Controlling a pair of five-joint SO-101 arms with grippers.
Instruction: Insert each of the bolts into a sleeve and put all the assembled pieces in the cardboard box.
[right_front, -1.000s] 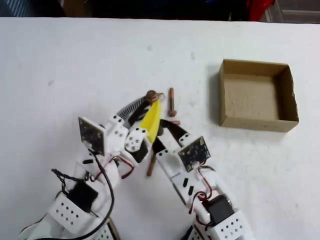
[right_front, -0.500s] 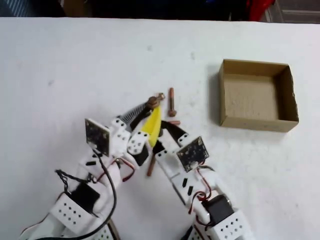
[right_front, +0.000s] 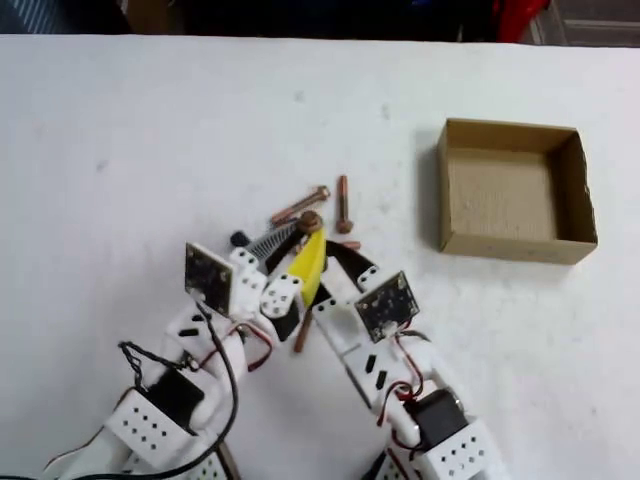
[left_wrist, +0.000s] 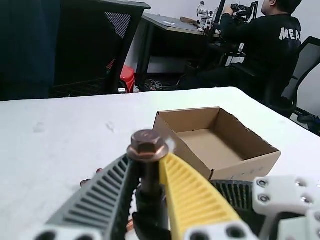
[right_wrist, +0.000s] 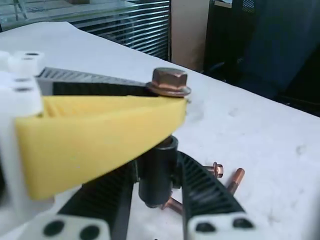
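My left gripper (right_front: 310, 226), with one grey and one yellow finger, is shut on a copper bolt (left_wrist: 148, 145) held upright, head up (right_wrist: 170, 82). Directly below it a black sleeve (right_wrist: 157, 172) stands upright, with my right gripper (right_wrist: 158, 187) shut on it between black fingers. The bolt's shank runs down to the sleeve's top (left_wrist: 150, 202); the yellow finger (right_wrist: 100, 130) hides how far it enters. In the high view both grippers meet at mid-table, the right gripper (right_front: 325, 262) under the left. The cardboard box (right_front: 512, 245) sits empty at the right.
Loose bolts lie beyond the grippers: one slanted (right_front: 300, 206), one pointing away (right_front: 343, 203), a short piece (right_front: 349, 244). Another bolt (right_front: 302, 336) lies between the arms. A small black piece (right_front: 238, 239) rests left of the grey finger. White table (right_front: 150, 130) extends far and left.
My left gripper has carried the bolt back toward the arms, bringing it over the sleeve in the right gripper. A slanted loose bolt it had covered now shows. The right arm barely moved.
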